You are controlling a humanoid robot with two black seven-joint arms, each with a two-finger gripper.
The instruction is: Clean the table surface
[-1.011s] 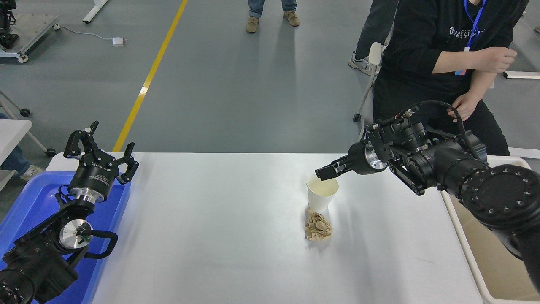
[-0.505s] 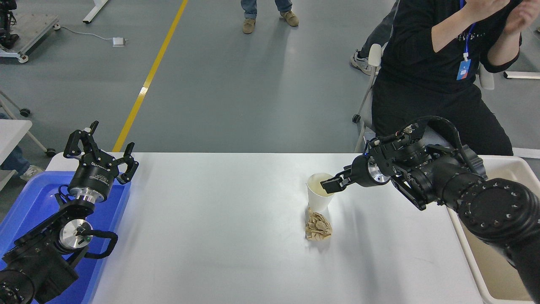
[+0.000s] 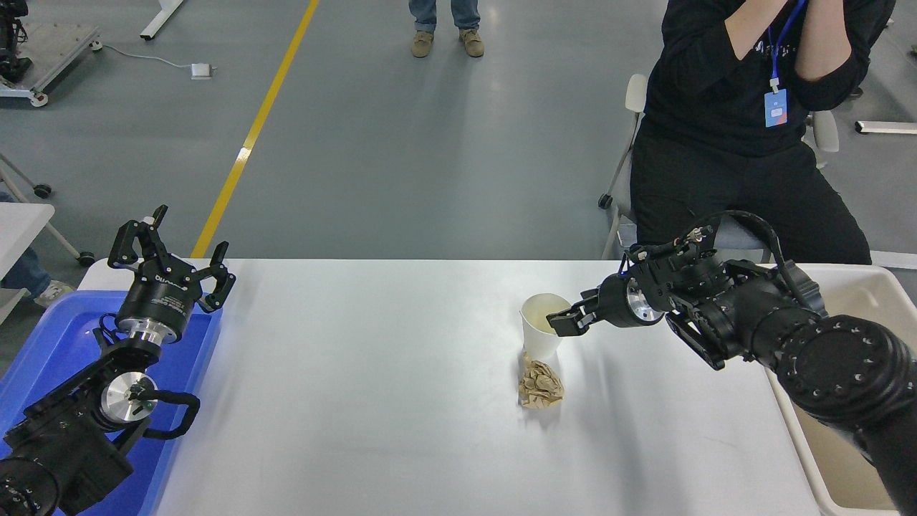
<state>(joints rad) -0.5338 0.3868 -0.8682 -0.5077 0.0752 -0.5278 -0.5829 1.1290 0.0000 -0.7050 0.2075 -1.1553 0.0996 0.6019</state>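
With its fingers slightly parted over the near rim of the paper cup [image 3: 542,331] at mid table surface [image 3: 372,401], nothing yet gripped, the right gripper [image 3: 561,322] should be closed gently so the wall is not crushed or tipped onto the crumpled paper [image 3: 540,384].

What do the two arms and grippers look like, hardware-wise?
Both arms are matte black with thick cylindrical segments. The left gripper has several black skeletal fingers on a round black body with small white lettering, above a silver ring; a silver disc and a black cable loop sit lower on that arm. The right gripper has short black fingers ahead of a silver wrist flange, black cables arching over it, and bolt-studded joint housings.
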